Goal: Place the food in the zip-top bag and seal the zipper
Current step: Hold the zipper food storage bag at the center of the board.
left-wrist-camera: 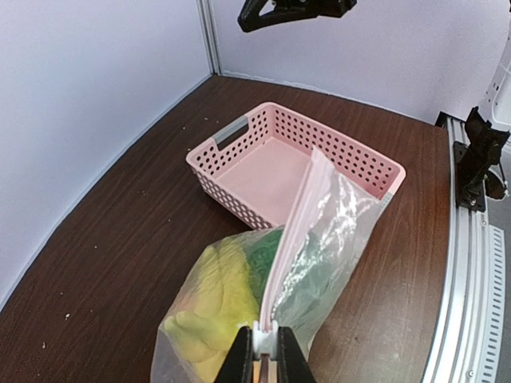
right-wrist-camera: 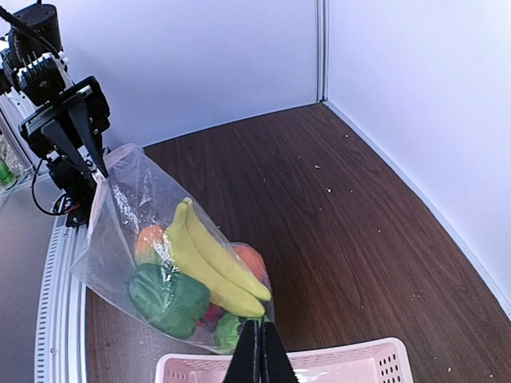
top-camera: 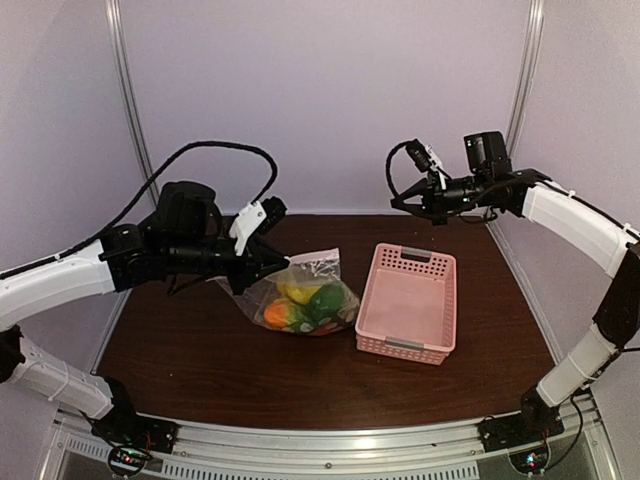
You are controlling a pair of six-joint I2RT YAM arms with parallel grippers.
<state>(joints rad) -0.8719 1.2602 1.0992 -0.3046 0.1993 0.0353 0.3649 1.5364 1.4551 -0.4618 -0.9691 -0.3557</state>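
Left wrist view shows the left pincer (left-wrist-camera: pixel 260 355) nipped narrowly on the white slider (left-wrist-camera: pixel 261 333) at the near end of the zipper (left-wrist-camera: pixel 291 231). The zip-top bag (top-camera: pixel 322 268), holding the food (top-camera: pixel 300 305), hangs from the left pincer just beside the pink basket (top-camera: pixel 366 318). The right pincer (top-camera: pixel 402 204) hangs shut and empty, well apart.

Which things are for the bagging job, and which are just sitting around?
For the job: zip-top bag, food inside it, zipper pinched by the left gripper.
Just there: pink basket, right gripper shut in the air.
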